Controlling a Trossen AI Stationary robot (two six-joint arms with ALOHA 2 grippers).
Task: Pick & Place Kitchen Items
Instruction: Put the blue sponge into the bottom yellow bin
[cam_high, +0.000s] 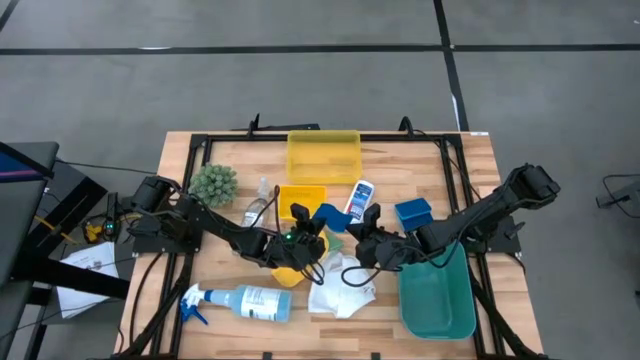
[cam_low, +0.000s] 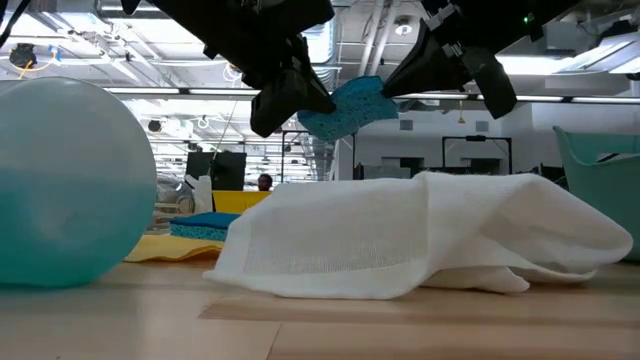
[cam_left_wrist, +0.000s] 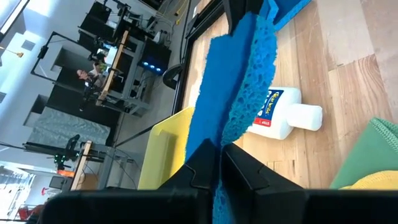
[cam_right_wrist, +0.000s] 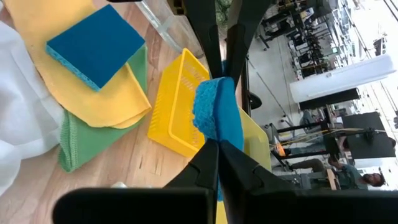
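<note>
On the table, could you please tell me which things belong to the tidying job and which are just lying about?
Job: held sponge, second sponge, spray bottle, small bottle, white cloth, yellow cloth, green cloth.
Lying about: plant, yellow tray, teal bin.

— What sort of place is this?
— A robotics lab or workshop hall: a wooden desk (cam_high: 330, 290) on a grey concrete floor (cam_high: 300, 90) with tape lines.
— And beyond it?
— Rows of workstations (cam_right_wrist: 298, 37), open ceiling lights (cam_low: 120, 60), and people seated far off.
</note>
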